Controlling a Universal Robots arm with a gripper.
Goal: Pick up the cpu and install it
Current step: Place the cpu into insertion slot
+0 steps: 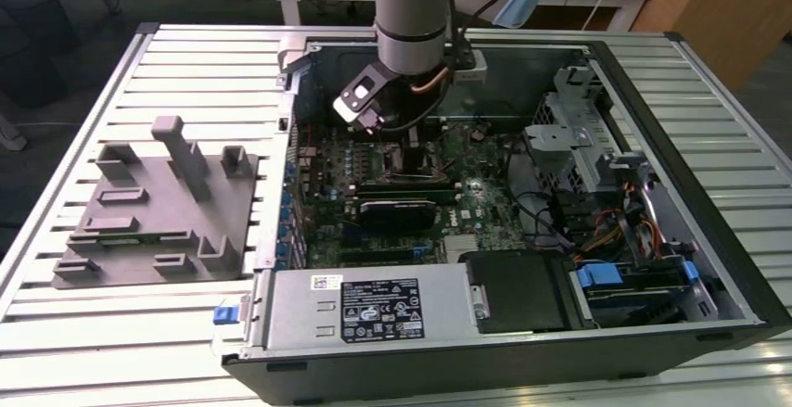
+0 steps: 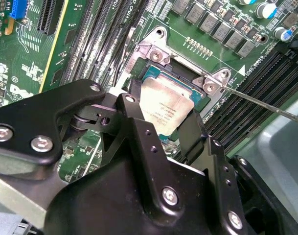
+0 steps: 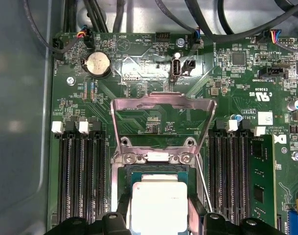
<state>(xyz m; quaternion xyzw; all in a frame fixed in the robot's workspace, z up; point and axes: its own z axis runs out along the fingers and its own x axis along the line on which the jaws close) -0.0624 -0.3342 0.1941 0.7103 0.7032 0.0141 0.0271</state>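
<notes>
**A:** Pincer point(image 2: 163, 122) first: how does it stand?

**B:** Narrow, and closed on the cpu point(image 2: 166, 103). In both wrist views its black fingers point(image 2: 190, 132) sit against two opposite edges of the chip, whose silver top faces up.

**A:** And where is the chip itself?

**B:** Directly over the open socket point(image 3: 158, 170) and squared up with it. The chip's teal edge shows around its silver top. I cannot tell whether it is fully seated or held just above.

**A:** What about the socket's cover?

**B:** The metal load plate point(image 3: 161, 101) is swung up and open, hinged at one edge of the socket. The thin lever point(image 2: 266, 105) stands free beside it, unlatched.

**A:** And around that?

**B:** Black memory slots point(image 3: 82, 181) run along both sides of the socket on the green motherboard point(image 3: 139, 78). A coin battery point(image 3: 98, 63) sits beyond the raised plate, near the edge of the board where cables plug in.

**A:** Further out?

**B:** In the exterior view the arm point(image 1: 415, 8) reaches down into the open computer case point(image 1: 495, 361), which lies on its side on a slatted metal table point(image 1: 74, 101). A silver power supply point(image 1: 371, 305) sits along the near side of the case. At the exterior view's left, a grey tray point(image 1: 148, 212) with moulded holders lies on the table just beside the case, well apart from the pincer.
</notes>
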